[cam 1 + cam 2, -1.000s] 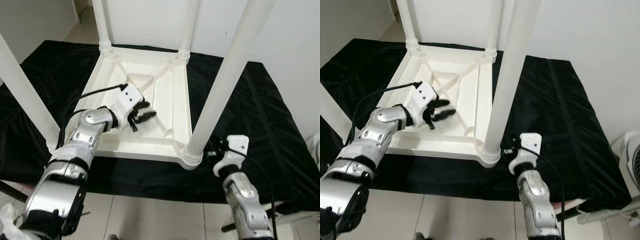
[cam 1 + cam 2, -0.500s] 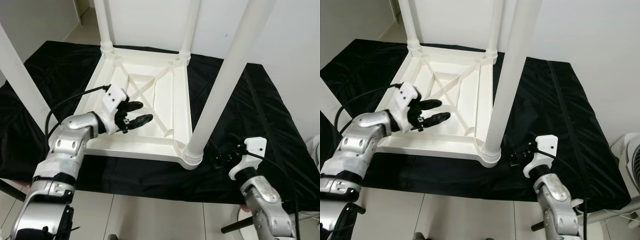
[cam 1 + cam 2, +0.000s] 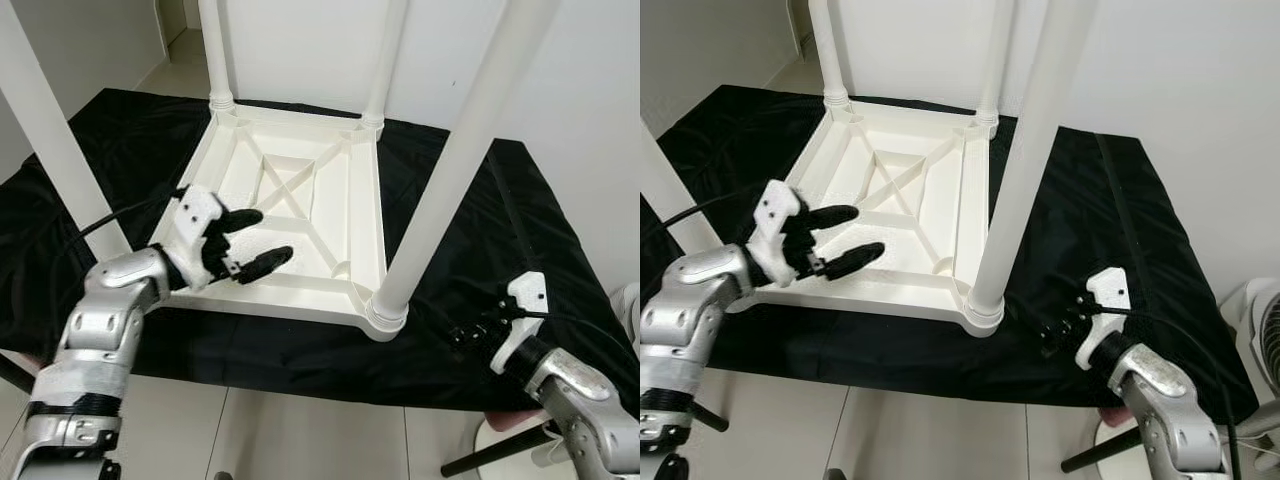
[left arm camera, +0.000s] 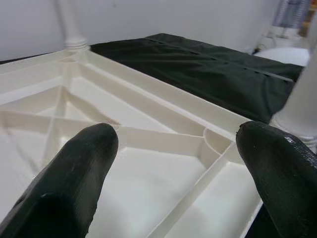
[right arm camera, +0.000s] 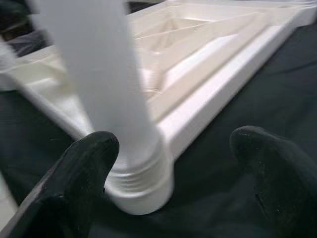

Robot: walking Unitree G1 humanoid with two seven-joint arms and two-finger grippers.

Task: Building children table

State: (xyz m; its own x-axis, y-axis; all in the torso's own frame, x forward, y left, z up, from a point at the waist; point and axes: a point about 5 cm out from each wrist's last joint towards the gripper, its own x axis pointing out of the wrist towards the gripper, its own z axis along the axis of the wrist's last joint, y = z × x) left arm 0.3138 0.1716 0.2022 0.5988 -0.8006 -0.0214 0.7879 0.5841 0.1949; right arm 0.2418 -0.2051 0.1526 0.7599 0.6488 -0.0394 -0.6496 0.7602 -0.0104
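Two spread claws (image 3: 252,240) (image 3: 1060,327) beside upturned table (image 3: 300,190)

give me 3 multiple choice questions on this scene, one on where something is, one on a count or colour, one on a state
1. Where is the left gripper?
A. over the near left part of the upturned table
B. on the floor
C. clamped round a far leg

2. What colour is the cloth under the table?
A. white
B. black
C. red

3. How is the right gripper?
A. shut on a leg
B. shut on the cloth
C. open, holding nothing

Answers:
1 A: its black fingers hang above the ribbed underside by the near left corner.
2 B: black cloth shows all round the white table.
3 C: the right wrist view shows its fingers spread wide, with the near right leg ahead and not between them.
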